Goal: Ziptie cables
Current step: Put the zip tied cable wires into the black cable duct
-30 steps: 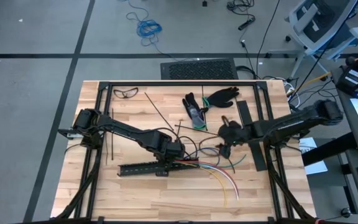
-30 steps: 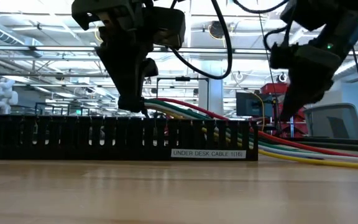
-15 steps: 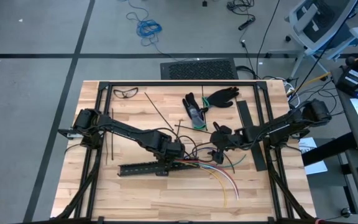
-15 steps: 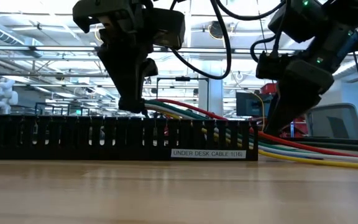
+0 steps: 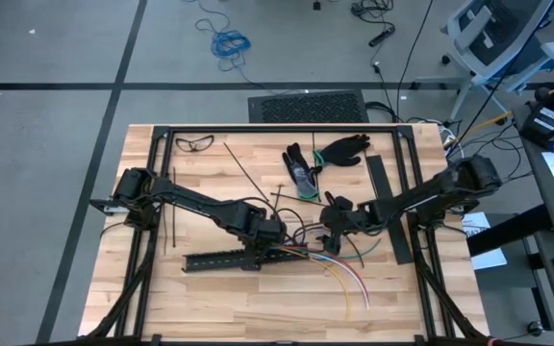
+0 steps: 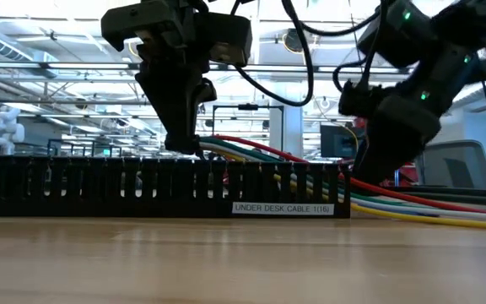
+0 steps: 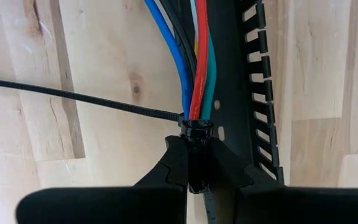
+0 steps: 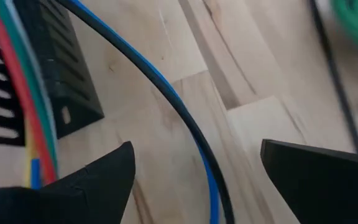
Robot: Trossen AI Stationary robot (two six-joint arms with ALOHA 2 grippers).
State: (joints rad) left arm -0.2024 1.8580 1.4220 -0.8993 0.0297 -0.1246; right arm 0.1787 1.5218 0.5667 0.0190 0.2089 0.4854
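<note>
The cables, red, green, white, yellow and blue wires, run out of the right end of a black slotted rail and fan toward the near edge. My left gripper stands over the middle of the rail, shut on a dark ziptie looped round the bundle. My right gripper hangs open just right of it. In the right wrist view its fingers stand on either side of a blue and a black wire without plainly touching them. Spare zipties lie flat on the table. My left gripper pinches the ziptie's loop between its two fingers, right where it wraps the coloured wires. The fingers come from above, pointing down. The ziptie's free tail sticks out sideways over the wood, and the bundle lies along the rail.
Black gloves and safety glasses lie near the far edge. A flat black strip sits on the right, under the right arm. A looped dark cable lies between the grippers. Bare wood shows along the near edge.
My right gripper has moved toward the table's left and a little toward the near edge, nearing the cables beside the left gripper, and has come lower. The left gripper has kept its hold, and the bundle has stayed in place.
</note>
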